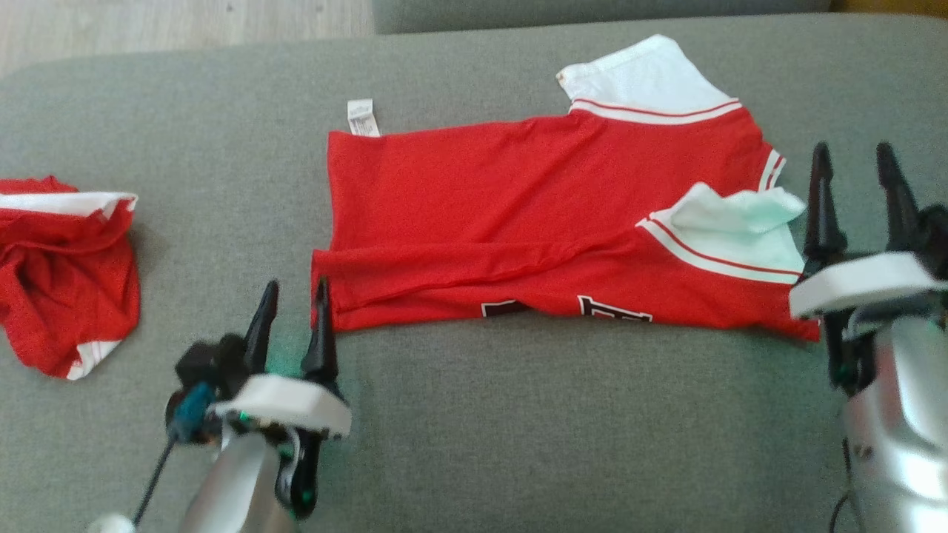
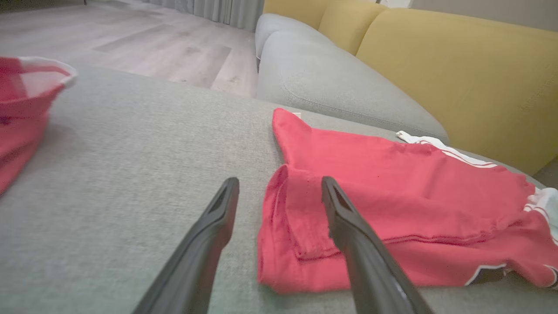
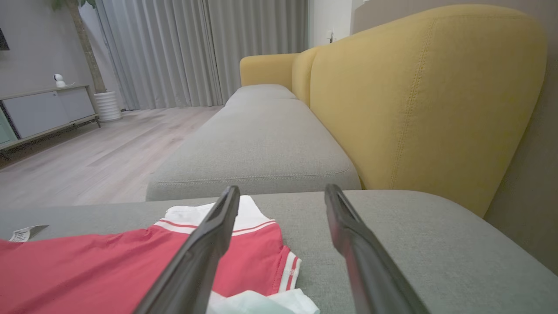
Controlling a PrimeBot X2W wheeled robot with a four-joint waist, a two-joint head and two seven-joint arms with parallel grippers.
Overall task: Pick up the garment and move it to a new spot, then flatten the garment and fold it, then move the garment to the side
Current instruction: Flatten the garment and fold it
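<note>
Left hand (image 1: 296, 285), fingers apart, sits at the hem corner of the red garment (image 1: 518, 200); right hand (image 1: 852, 152), also apart, is just beside the sleeve end, and neither holds anything.
A second red garment (image 1: 59, 274) lies crumpled at the far left of the grey sofa seat (image 1: 518, 444), well apart. The task's garment lies mid-seat, stretched left to right, its near edge doubled over. Folding looks like the step in hand, with 1 fold made. The next move likely calls for both hands to close on the 2 ends and bring hem over collar, then shift it aside.
</note>
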